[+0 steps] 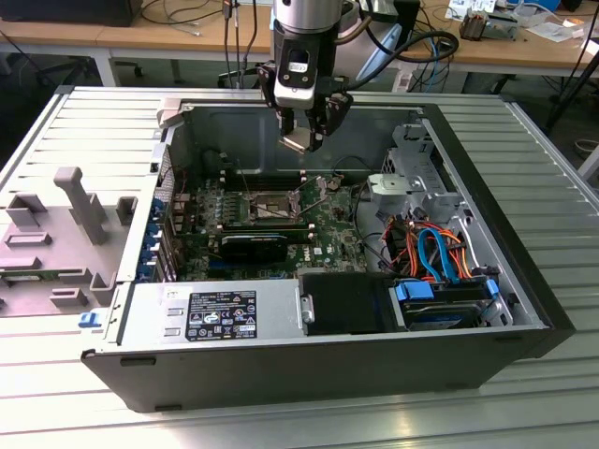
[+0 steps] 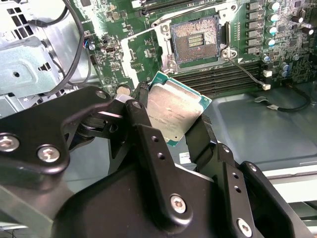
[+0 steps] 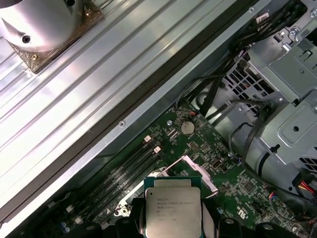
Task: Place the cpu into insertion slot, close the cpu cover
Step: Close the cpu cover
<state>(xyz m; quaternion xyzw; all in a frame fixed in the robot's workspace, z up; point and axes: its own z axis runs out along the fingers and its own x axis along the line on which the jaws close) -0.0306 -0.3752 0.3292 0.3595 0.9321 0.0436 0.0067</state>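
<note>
The cpu (image 2: 176, 110), a flat silver square on a green edge, is held tilted by my gripper (image 2: 171, 124), which is shut on its two sides with black fingers (image 2: 148, 135). In the exterior view the gripper (image 1: 304, 142) hangs over the open computer case with the cpu (image 1: 299, 141) well above the board. The insertion slot (image 2: 196, 39) lies bare, dark in the middle with a metal rim, some way beyond the chip. The cpu cover (image 3: 192, 171) stands swung open beside the slot, its lever wire (image 2: 246, 71) sticking out.
Long black memory slots (image 2: 218, 80) run beside the socket. A grey drive cage (image 1: 413, 178) and orange and blue cables (image 1: 435, 249) fill the exterior view's right of the case. The power supply (image 1: 215, 314) sits at the front. A grey fixture (image 1: 75, 208) lies outside.
</note>
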